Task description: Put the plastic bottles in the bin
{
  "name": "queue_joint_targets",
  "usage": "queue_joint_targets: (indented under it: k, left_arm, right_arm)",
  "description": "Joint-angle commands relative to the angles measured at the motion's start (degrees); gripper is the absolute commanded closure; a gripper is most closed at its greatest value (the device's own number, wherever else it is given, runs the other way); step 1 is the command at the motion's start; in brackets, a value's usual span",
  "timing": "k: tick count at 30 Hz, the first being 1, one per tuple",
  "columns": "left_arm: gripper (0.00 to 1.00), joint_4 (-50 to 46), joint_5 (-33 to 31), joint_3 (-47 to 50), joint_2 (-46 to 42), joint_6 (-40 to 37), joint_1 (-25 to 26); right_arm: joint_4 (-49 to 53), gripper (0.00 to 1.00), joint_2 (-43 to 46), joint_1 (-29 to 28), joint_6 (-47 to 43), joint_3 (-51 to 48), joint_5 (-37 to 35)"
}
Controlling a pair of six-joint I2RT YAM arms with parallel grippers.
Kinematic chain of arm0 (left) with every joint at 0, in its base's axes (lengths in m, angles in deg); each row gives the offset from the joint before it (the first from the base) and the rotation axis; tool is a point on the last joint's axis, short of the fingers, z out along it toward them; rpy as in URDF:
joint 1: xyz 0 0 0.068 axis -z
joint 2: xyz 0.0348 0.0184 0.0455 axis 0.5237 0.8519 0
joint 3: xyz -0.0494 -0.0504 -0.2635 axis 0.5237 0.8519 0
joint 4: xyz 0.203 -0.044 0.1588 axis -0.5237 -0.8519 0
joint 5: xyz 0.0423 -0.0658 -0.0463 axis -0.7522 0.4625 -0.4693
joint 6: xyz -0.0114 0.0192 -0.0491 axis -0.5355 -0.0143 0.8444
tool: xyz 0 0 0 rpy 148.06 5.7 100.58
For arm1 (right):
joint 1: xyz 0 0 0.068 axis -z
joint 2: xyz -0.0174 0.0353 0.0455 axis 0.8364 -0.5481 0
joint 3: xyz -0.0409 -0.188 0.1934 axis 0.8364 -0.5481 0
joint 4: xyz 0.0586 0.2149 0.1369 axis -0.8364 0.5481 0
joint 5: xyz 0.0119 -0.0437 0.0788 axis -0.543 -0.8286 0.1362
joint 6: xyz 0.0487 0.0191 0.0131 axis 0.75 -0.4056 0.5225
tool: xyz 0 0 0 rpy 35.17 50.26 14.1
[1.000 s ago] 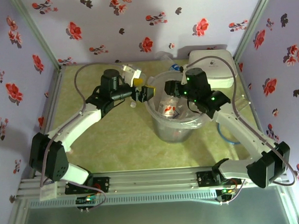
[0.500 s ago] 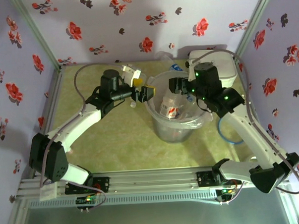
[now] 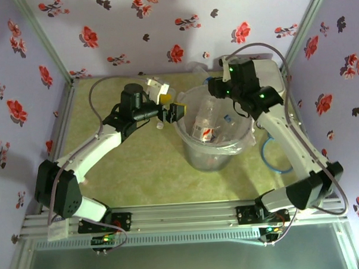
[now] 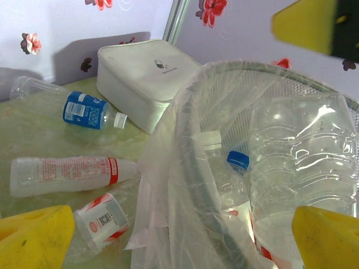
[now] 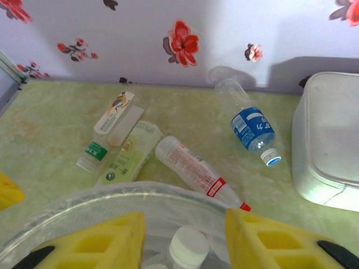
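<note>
The bin (image 3: 189,145), a grey bucket lined with a clear bag, stands mid-table and holds several plastic bottles (image 3: 205,124). My left gripper (image 3: 172,111) hangs open at its left rim; in the left wrist view its jaws (image 4: 182,231) straddle the rim (image 4: 193,168). My right gripper (image 3: 215,87) is open over the far rim, empty, with a white-capped bottle (image 5: 188,246) below it in the bin. Behind the bin lie a blue-label bottle (image 5: 252,128), a red-banded bottle (image 5: 193,168), a yellowish bottle (image 5: 126,154) and a green-label one (image 5: 92,154).
A white lidded box (image 3: 266,77) sits at the back right, close beside the right arm. A blue cable loop (image 3: 270,160) lies right of the bin. The patterned walls close in on three sides. Another red-label bottle (image 4: 101,221) lies against the bin's outer wall.
My right gripper has pulled back from above the bin's middle to its far rim. A red-label bottle now stands in the bin. The left arm has stayed still.
</note>
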Motion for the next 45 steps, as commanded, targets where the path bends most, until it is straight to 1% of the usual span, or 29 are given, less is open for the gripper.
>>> queue_joint_targets:
  k: [1,3,5,8,12,16,21,25,27,29,30,34,35,39,42,45]
  left_arm:
    - [0.00,-6.07,-1.88,1.53,0.31,-2.78,0.58]
    - [0.00,-5.29,-2.29,2.07,0.10,-2.40,0.58]
    - [0.00,-3.30,-2.52,2.81,0.21,-1.33,0.64]
    - [0.00,-1.58,-2.55,3.02,0.60,-0.58,0.63]
    - [0.00,-2.61,-2.59,2.41,0.92,-1.07,0.59]
    - [0.00,-2.83,-2.90,2.93,0.30,-1.11,0.59]
    - [0.00,-3.04,-3.12,3.02,0.27,-1.20,0.58]
    - [0.00,-3.22,-3.10,2.68,0.19,-1.36,0.59]
    - [0.00,-3.54,-3.12,2.36,0.26,-1.59,0.58]
    - [0.00,-4.08,-3.12,2.06,0.19,-1.89,0.59]
    - [0.00,-4.20,-3.11,1.97,0.14,-2.03,0.57]
    - [0.00,-4.77,-3.10,1.70,-0.77,-2.32,0.49]
    - [0.00,-4.81,-3.12,1.70,-1.28,-2.23,0.49]
    - [0.00,-4.82,-3.12,1.36,-4.06,-2.10,0.48]
    - [0.00,-4.90,-3.12,0.94,-6.91,-1.96,0.41]
    - [0.00,-4.69,-3.74,0.65,-9.94,-1.99,0.23]
  right_arm:
    - [2.95,0.61,-0.89,0.02,1.28,2.57,6.55]
    - [1.99,0.66,0.05,-0.69,4.11,0.45,13.06]
    - [0.70,0.69,1.56,-2.21,6.14,-2.40,17.54]
    - [-0.06,0.71,4.00,-3.87,8.61,-5.87,19.39]
    - [-3.38,0.75,7.45,-4.12,12.93,-11.48,21.65]
    - [-5.48,0.78,9.45,-4.12,16.09,-16.63,22.12]
    - [-5.09,0.78,7.32,-4.12,16.64,-20.98,19.23]
    - [-5.95,0.79,4.81,-4.12,16.68,-21.28,18.74]
    - [-5.47,0.78,3.87,-4.13,16.15,-19.89,18.48]
    - [-3.64,0.74,3.40,-4.08,14.37,-17.06,17.97]
    - [-2.79,0.71,3.36,-4.12,13.30,-15.62,17.46]
    - [-0.04,0.45,5.33,-2.81,10.08,-8.88,15.35]
    - [-0.05,0.41,6.11,-2.15,9.68,-7.69,14.77]
    - [-1.93,0.34,9.58,0.61,9.03,-6.99,11.67]
    - [-3.17,0.32,11.99,2.81,9.58,-8.77,8.62]
    - [-5.27,0.30,14.66,4.53,10.91,-11.79,7.13]
